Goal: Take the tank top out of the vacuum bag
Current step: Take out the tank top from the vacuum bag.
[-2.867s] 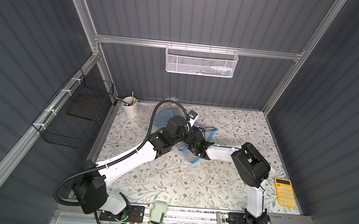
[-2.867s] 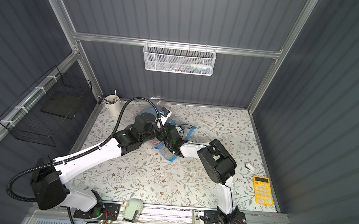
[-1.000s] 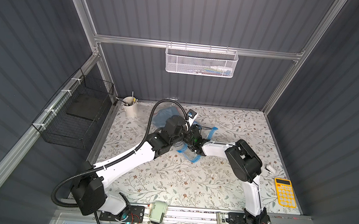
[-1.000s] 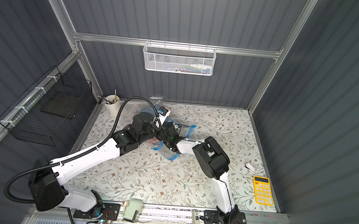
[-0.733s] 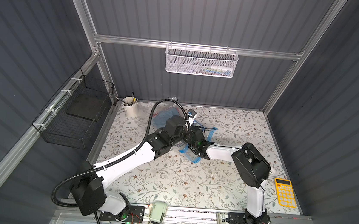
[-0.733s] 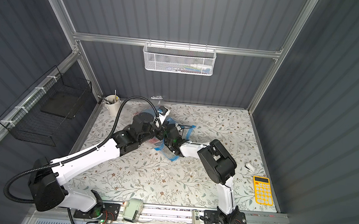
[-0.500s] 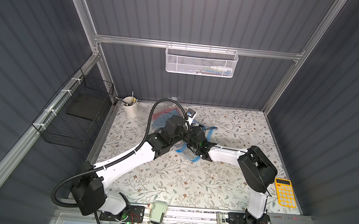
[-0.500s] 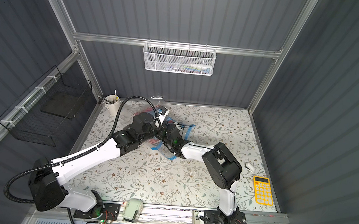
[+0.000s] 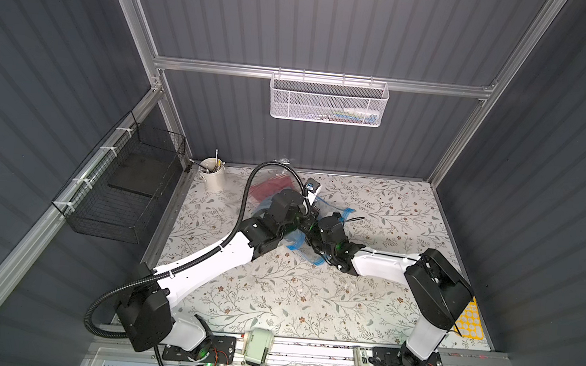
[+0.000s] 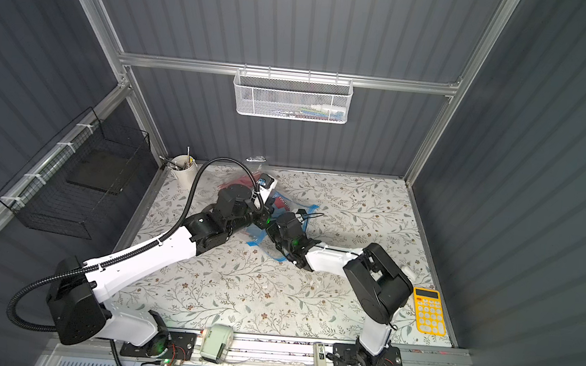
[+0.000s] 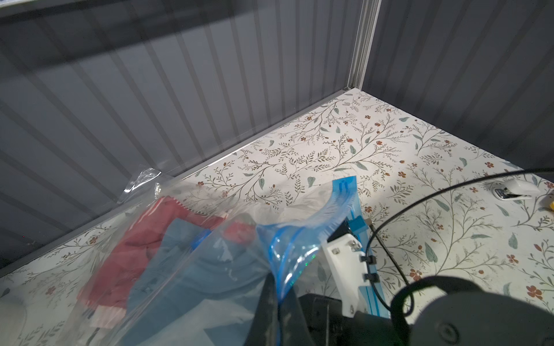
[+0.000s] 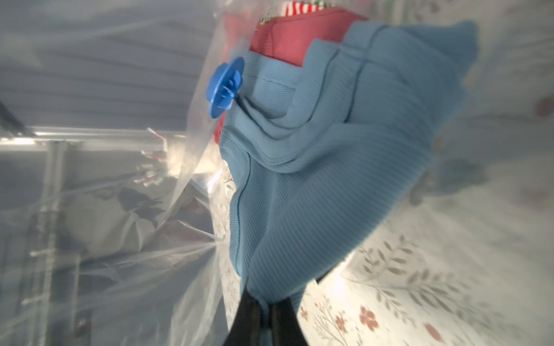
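The table [image 9: 310, 295] carries everything, and the vacuum bag [image 9: 261, 192] lies on it just below centre frame in both top views. Its closed end points to the upper left, toward the back wall. Its mouth, edged by the blue zip strip [image 11: 344, 197], opens to the lower right. That puts the bag's long axis on an upper-left to lower-right line, and your right arm comes in along that line from the lower right.

The tank top [image 12: 344, 149] is blue ribbed fabric inside the bag. It lies partly over a red garment [image 12: 284, 39] and beside the round blue valve cap [image 12: 224, 87]. It runs lengthwise from deep in the bag out toward the mouth, ending in a gathered tip.

Your right pincer [image 12: 265, 317] is inside the bag's mouth, clamped on that tip. Your left pincer [image 11: 277, 299] is clamped on the bag's blue edge at the mouth, just beside the right one.

The move ahead, as I judge it, turns on this: the shirt lies up and left of the right pincer, so you should pull down and right along the bag's axis. The left pincer anchors the bag.
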